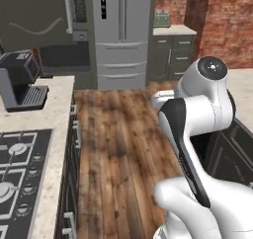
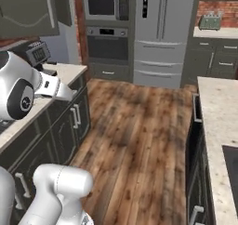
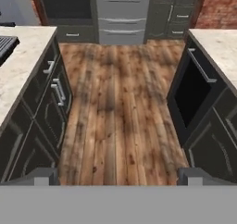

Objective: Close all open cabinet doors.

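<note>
Floor: wood planks run straight ahead of the fingers, between two counter runs.
Fridge: silver unit at the far end, well beyond the fingertips.
Cabinet doors: open upper door hangs high and left of the arm; lower doors sit left and forward of the fingers, well apart.
Gripper: fingers spread wide, gripper holding nothing.

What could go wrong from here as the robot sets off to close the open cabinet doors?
1. The open upper cabinet door hangs high above the coffee machine; reaching up may knock the machine.
2. The hand faces down the narrow aisle between the counters, far from any door, so driving risks clipping them.
</note>
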